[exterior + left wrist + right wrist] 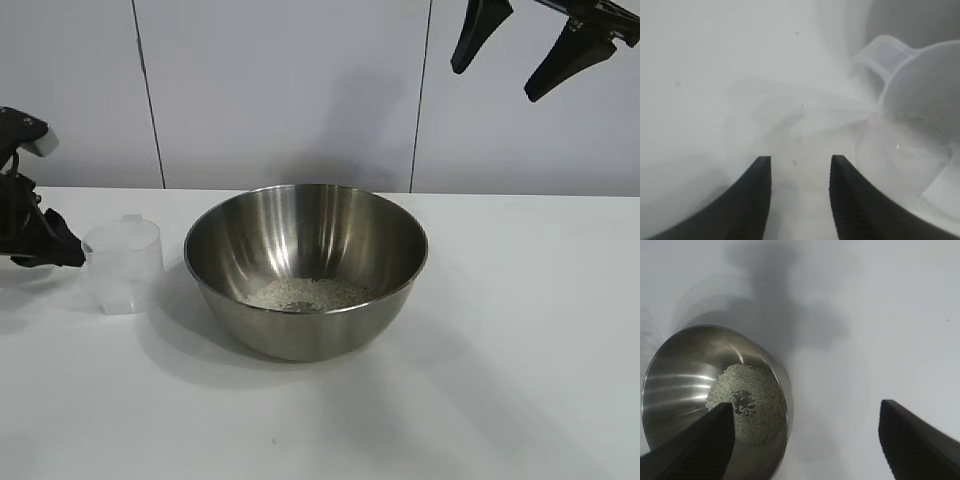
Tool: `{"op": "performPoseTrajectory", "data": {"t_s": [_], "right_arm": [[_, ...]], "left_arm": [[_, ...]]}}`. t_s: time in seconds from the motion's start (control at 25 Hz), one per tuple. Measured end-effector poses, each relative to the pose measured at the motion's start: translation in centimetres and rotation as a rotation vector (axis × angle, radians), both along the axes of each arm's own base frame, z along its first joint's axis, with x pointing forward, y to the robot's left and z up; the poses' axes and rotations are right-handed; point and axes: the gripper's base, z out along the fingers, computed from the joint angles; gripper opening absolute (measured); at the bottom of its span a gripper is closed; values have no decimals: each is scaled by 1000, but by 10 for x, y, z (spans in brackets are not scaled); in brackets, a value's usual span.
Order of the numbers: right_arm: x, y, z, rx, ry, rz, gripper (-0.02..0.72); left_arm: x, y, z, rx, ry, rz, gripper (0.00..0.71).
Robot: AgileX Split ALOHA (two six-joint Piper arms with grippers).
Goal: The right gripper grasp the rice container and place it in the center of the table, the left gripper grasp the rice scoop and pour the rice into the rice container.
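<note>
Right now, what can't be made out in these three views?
- Small translucent plastic scoop: a few leftover grains inside cannot be ruled out through its cloudy wall, even in the left wrist view.
- Left end effector: exterior view's left edge cuts off its arm.
- Large shiny steel bowl: partly covered by right end effector.

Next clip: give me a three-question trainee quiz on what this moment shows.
1. True or false: the small translucent plastic rice scoop stands upright on the white table.
2. Where is the pale rice? A) in the scoop B) in the large shiny steel rice container C) spilled on the table
3. Fill in: the right gripper hangs open ____ the table.

Key: 1 true; 2 B; 3 above. The left gripper holds nothing.
</note>
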Motion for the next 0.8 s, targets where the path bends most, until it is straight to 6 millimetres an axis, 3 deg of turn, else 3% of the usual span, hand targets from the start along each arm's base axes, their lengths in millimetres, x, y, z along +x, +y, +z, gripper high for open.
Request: {"op": "performPoseTrajectory", "data": {"t_s": [0.08,0.16,0.28,0.52,0.8], "right_arm": [[0,0,0,0,0,1,544],[0,0,0,-1,-1,3,544],[0,0,0,-1,0,3,544],[0,0,0,-1,4,4,544],[-1,0,0,3,6,5,544]], "left_arm": [[0,3,15,-26,-18,84,356],[0,6,28,-48,-38,160,474],[-1,9,38,-101,-42,257,577],[-2,2,55,-438,8,463,609],[0,-29,115,-694,24,280,605]]}}
